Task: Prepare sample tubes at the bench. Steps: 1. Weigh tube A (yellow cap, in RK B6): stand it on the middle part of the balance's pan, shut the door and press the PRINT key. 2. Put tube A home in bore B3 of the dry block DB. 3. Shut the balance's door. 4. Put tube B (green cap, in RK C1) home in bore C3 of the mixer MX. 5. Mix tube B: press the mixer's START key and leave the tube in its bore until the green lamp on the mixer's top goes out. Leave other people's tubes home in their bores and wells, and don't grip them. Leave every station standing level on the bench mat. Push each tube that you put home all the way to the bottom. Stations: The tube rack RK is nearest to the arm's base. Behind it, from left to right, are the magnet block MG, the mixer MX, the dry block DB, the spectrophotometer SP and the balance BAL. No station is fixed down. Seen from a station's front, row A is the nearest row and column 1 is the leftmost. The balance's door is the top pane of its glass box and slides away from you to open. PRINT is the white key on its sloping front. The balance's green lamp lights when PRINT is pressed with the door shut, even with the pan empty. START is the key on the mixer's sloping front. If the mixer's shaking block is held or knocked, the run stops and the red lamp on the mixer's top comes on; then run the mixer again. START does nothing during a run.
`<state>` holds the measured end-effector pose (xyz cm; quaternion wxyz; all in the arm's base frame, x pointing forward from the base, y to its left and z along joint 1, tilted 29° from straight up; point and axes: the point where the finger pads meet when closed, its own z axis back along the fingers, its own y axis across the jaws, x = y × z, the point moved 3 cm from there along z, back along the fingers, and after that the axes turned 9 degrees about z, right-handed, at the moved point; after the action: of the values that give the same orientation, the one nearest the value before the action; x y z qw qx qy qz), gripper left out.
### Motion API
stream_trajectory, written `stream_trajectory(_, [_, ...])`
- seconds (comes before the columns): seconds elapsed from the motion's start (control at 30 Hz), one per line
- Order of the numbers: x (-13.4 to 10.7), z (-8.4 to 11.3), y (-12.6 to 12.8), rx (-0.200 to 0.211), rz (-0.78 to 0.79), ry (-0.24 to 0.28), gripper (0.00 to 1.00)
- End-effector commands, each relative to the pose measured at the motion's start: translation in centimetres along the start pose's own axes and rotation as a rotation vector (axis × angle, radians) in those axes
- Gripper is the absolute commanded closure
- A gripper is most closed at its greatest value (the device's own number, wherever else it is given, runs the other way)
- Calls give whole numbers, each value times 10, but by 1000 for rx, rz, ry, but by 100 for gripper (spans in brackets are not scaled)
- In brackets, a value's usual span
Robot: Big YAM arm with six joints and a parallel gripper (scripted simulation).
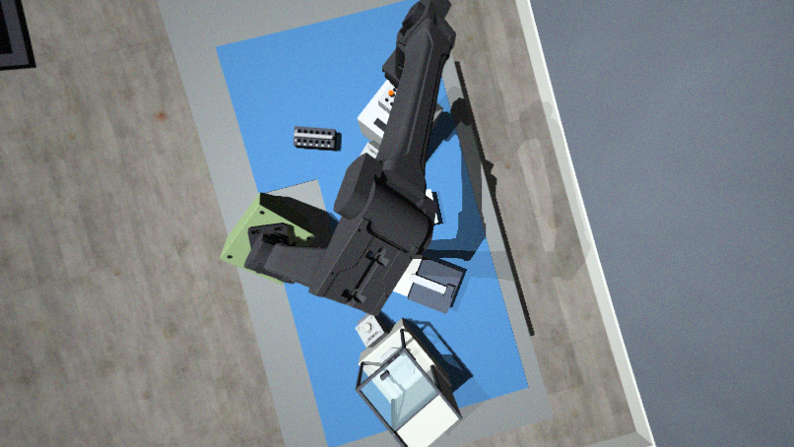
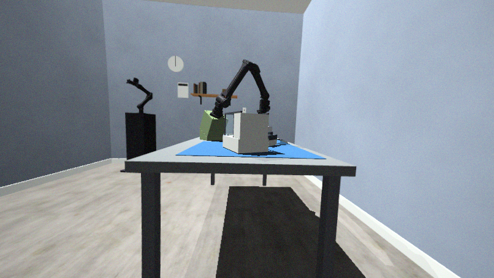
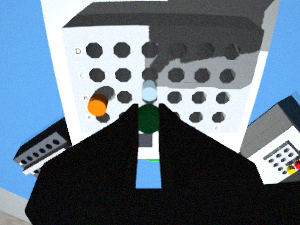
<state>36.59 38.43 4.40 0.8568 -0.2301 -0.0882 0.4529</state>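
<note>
The hand [image 2: 263, 109] [image 3: 148, 112] is clenched on the green-capped tube [image 3: 148, 119], whose dark green cap lies between the two fingertips, with the pale body of the tube below it. In the wrist view the body points toward row C, at the third hole, of the white mixer [image 1: 369, 119] [image 3: 111, 62]; whether its lower end has entered that hole cannot be told. An orange-capped tube [image 1: 391, 93] [image 3: 97, 105] stands in the same block, at the left of row B, apart from the fingers. To the right in the wrist view, a smaller block [image 3: 279, 160] carries a yellow cap [image 3: 291, 170] and a red cap [image 3: 298, 164], side by side. To the left is a dark block [image 1: 314, 129] [image 3: 44, 149] with rows of holes and a white strip. The arm [image 1: 411, 105] [image 2: 232, 81] reaches from a green pedestal [image 1: 244, 244] [image 2: 211, 130] over the blue mat [image 1: 278, 83] [image 2: 203, 149] on the table [image 1: 194, 83] [image 2: 165, 160]. The balance [image 1: 428, 424] [image 2: 254, 133], with its glass box, stands well apart from the mixer and partly hides the hand in the exterior view.
</note>
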Motion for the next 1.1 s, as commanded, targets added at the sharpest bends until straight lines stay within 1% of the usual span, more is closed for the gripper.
stream_trajectory(0.0, [15,10,9,-2,7,-43,91])
stream_trajectory(1.07, [22,12,7,-3,3,-52,91])
